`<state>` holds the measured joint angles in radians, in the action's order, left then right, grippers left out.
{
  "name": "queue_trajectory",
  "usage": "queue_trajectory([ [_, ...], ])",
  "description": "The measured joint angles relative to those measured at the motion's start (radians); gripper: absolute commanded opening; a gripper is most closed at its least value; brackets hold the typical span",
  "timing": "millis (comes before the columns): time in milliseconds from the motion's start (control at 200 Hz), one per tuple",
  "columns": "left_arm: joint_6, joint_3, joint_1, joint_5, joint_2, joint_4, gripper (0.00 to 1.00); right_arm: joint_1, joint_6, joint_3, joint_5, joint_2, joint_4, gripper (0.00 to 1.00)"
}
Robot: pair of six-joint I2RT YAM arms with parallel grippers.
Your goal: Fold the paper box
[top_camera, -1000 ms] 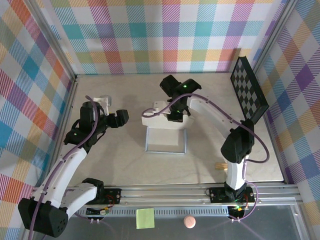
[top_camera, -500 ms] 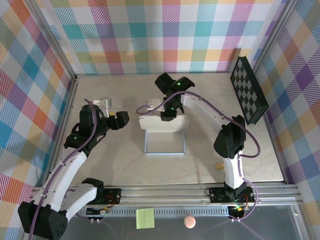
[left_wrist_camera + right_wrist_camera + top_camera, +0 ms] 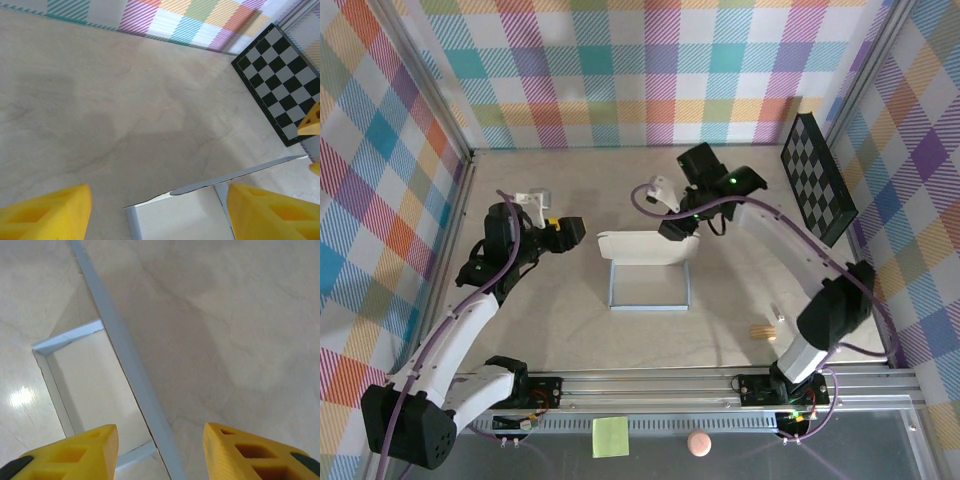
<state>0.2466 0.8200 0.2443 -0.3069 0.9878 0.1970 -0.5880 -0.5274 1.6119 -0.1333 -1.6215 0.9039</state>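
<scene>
The paper box [image 3: 650, 248] lies mid-table, pale grey-blue, with its back flap raised over a shallow tray. My right gripper [image 3: 678, 226] hovers at the flap's right end, open. In the right wrist view the flap's thin edge [image 3: 125, 350] runs between the yellow fingers [image 3: 75, 455] without touching them, gripper [image 3: 161, 432]. My left gripper [image 3: 568, 232] is open at the box's left end. In the left wrist view the box corner [image 3: 180, 215] lies between its wide-spread fingertips [image 3: 50, 212], gripper [image 3: 160, 192].
A black checkerboard panel [image 3: 817, 180] leans on the right wall, also seen in the left wrist view [image 3: 282, 75]. A small wooden piece [image 3: 762, 330] lies near the right arm. A yellow-green sticky note [image 3: 610, 436] and a pink ball [image 3: 698, 443] sit on the front rail.
My right gripper opened, let go of the back flap and rose a little. The flap stays raised. My left gripper moved in towards the box's left end and narrowed a little.
</scene>
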Motion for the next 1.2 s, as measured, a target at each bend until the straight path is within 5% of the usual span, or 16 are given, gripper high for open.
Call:
queue_trajectory([
  [240,0.000,-0.030,0.032,0.002,0.021,-0.040,0.70,0.094,0.238,-0.407,-0.010,0.262,-0.249,0.70],
  [470,-0.009,-0.081,0.057,0.002,0.039,-0.096,0.68,0.199,0.390,-0.678,-0.011,0.444,-0.438,0.72],
  [770,-0.047,-0.177,0.071,-0.016,0.097,-0.214,0.61,0.255,0.486,-0.880,-0.101,0.462,-0.655,0.69],
  [1195,-0.187,-0.311,0.095,-0.069,0.179,-0.481,0.62,0.262,0.452,-0.888,-0.179,0.346,-0.818,0.66],
])
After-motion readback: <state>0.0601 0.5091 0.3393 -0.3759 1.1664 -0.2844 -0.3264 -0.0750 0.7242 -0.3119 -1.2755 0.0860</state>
